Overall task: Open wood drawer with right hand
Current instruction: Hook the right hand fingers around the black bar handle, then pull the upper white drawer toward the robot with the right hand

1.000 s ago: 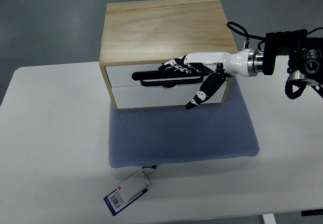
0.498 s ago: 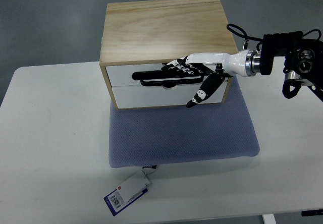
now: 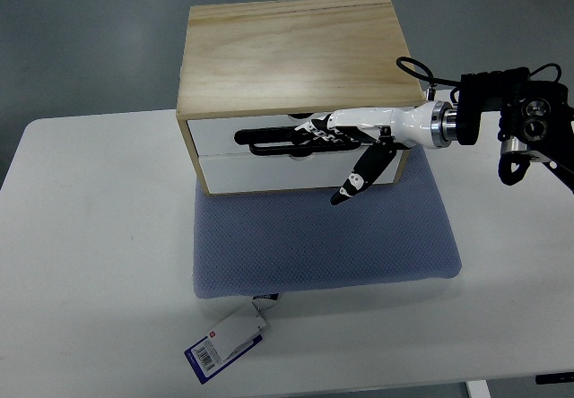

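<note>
Pale-wood drawer box [image 3: 291, 53], 2 white glossy fronts, stands on a blue textured mat [image 3: 323, 237] at the counter's [image 3: 90, 263] far centre. Black handle [image 3: 269, 138] runs left-right on the upper drawer. Right hand [image 3: 345, 138]: fingers curled over the handle, thumb hanging free; the pull looks to run toward the near edge.

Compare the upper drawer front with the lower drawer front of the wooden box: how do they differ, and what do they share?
The upper drawer carries a long black handle across its face; no such bar shows on the lower drawer. The right hand has its fingers at the upper drawer's handle, while only its thumb hangs in front of the lower drawer. Both fronts are white, set in the same box.
</note>
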Tool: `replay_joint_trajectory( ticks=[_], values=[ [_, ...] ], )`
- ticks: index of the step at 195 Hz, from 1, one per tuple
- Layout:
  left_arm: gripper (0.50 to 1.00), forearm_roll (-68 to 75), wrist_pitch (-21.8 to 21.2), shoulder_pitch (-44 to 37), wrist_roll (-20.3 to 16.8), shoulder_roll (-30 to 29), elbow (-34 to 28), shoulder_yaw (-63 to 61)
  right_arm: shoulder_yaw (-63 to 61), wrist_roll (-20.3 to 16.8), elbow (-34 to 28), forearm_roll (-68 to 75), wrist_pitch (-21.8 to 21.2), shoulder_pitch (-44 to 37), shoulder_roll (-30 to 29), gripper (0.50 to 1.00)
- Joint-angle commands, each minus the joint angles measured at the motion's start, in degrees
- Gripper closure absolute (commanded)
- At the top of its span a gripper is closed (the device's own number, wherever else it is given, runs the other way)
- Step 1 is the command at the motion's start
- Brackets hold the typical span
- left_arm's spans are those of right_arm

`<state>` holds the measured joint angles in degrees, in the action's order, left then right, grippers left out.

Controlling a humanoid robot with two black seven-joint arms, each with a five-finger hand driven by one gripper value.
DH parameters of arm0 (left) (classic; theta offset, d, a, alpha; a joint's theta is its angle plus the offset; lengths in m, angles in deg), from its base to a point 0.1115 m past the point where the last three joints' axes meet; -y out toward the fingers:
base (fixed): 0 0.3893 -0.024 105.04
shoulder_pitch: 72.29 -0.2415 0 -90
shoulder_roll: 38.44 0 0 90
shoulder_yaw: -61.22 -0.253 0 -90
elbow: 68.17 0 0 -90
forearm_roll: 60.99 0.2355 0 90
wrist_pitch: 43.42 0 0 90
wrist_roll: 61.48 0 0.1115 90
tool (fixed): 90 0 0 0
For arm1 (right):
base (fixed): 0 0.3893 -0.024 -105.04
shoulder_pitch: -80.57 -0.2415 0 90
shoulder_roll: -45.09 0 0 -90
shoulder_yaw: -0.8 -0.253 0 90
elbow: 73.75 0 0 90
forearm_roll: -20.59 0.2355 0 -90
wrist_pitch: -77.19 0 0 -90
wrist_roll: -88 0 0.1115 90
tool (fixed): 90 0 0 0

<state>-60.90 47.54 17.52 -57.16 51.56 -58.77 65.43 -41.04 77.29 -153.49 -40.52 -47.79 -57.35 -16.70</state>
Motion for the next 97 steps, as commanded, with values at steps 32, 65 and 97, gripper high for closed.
replay_joint_trajectory(
  ticks=[32, 65, 97],
  values=[
    [0.500, 0.00, 0.01, 0.02, -0.01, 0.00, 0.00, 0.00, 0.09, -0.01, -1.03, 0.29, -0.02, 0.11, 0.70, 0.550],
    [0.500, 0.00, 0.01, 0.02, -0.01, 0.00, 0.00, 0.00, 0.00, -0.01, -3.93, 0.55, -0.02, 1.16, 2.02, 0.552],
    [0.500, 0.00, 0.01, -0.07, -0.01, 0.00, 0.00, 0.00, 0.00, -0.01, -6.31, 0.73, -0.02, 2.04, 3.43, 0.550]
  ],
)
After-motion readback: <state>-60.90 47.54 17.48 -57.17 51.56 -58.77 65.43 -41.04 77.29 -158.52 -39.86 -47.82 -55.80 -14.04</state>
